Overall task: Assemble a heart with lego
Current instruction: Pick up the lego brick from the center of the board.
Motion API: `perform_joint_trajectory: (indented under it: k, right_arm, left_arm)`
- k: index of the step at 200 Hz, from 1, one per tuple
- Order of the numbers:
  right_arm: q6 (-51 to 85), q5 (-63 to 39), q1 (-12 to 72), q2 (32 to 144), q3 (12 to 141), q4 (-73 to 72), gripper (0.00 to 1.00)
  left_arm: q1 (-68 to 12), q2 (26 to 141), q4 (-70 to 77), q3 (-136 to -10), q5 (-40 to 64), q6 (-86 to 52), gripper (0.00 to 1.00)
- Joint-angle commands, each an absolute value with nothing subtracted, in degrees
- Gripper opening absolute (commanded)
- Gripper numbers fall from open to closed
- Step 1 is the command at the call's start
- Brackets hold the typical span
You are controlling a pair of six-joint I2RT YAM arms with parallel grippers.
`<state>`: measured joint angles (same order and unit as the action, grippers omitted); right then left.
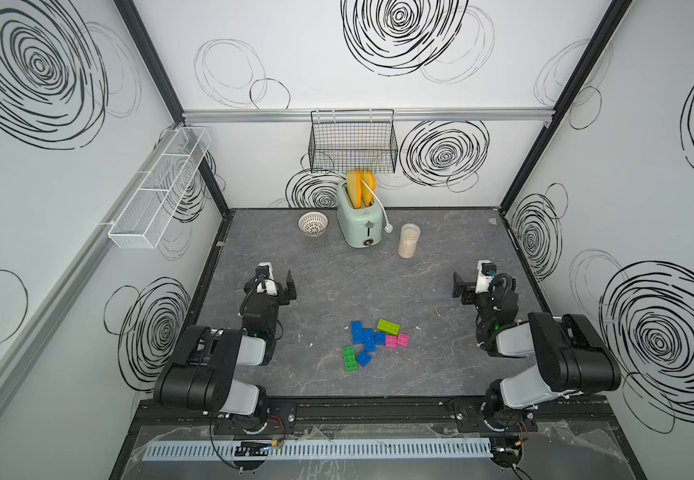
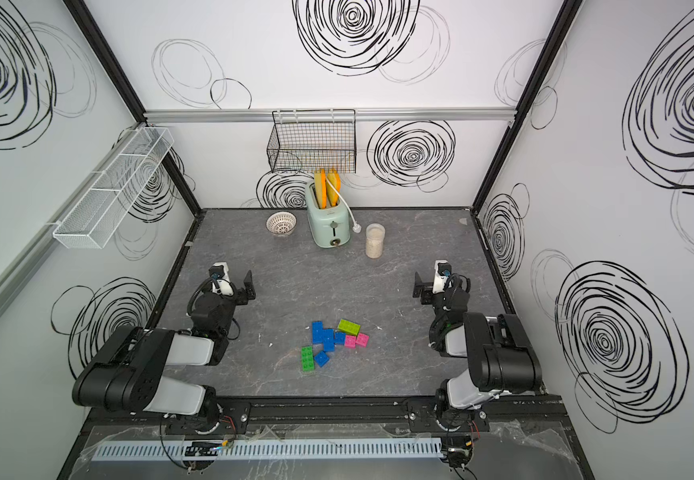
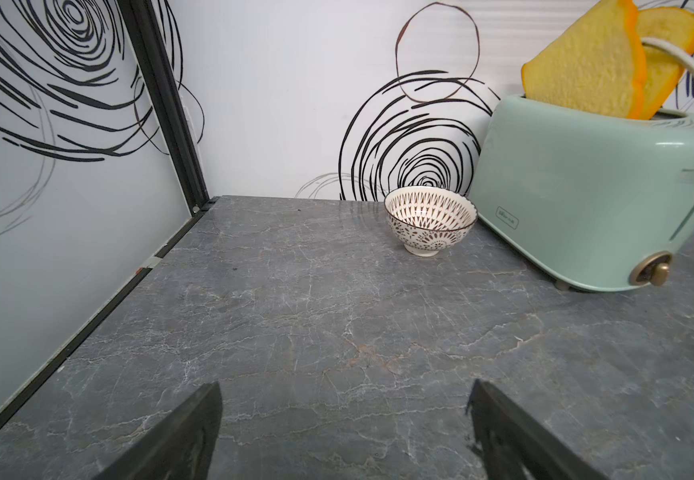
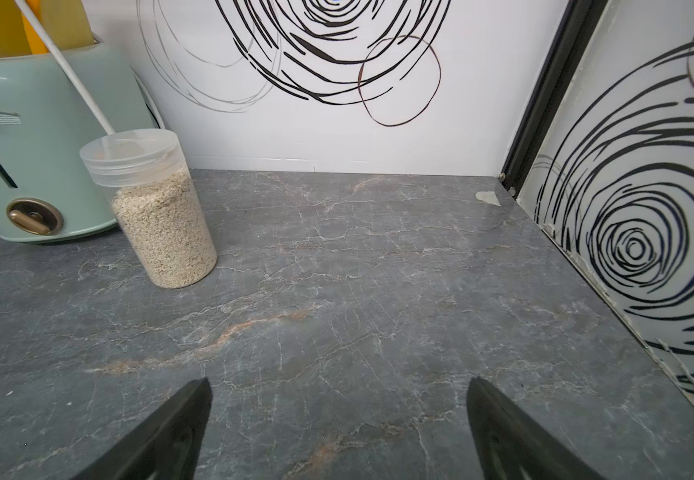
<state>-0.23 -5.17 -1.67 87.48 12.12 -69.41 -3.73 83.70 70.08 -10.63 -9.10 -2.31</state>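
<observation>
The lego lies flat on the grey table, near its front middle, in both top views. Several blue bricks (image 1: 367, 336) (image 2: 326, 336) sit together, with a lime brick (image 1: 388, 327) and two pink bricks (image 1: 397, 340) to their right. A green brick (image 1: 349, 358) and one more blue brick (image 1: 363, 358) lie just in front. I see no heart among them. My left gripper (image 1: 275, 283) (image 3: 343, 390) is open and empty, back and left of the bricks. My right gripper (image 1: 475, 285) (image 4: 339, 386) is open and empty, back and right of them. Neither wrist view shows a brick.
A mint toaster (image 1: 358, 222) holding bread slices stands at the back, with a patterned bowl (image 1: 313, 223) on its left and a jar of grains (image 1: 409, 240) on its right. A black wire basket (image 1: 353, 141) hangs on the back wall, a white mesh shelf (image 1: 158, 191) on the left wall.
</observation>
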Motion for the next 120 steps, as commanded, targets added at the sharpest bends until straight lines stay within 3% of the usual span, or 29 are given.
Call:
perform_joint_trajectory:
  k: [1, 120]
  right_arm:
    - [-0.35, -5.49, -1.58, 86.76, 12.78, -70.31, 0.99]
    - [-0.36, -6.00, -1.82, 86.76, 12.75, -70.32, 0.99]
  left_arm:
    - [-3.37, 83.85, 72.62, -12.35, -5.50, -0.36, 0.97]
    - [-2.55, 83.85, 71.89, -12.66, -2.67, -0.26, 0.97]
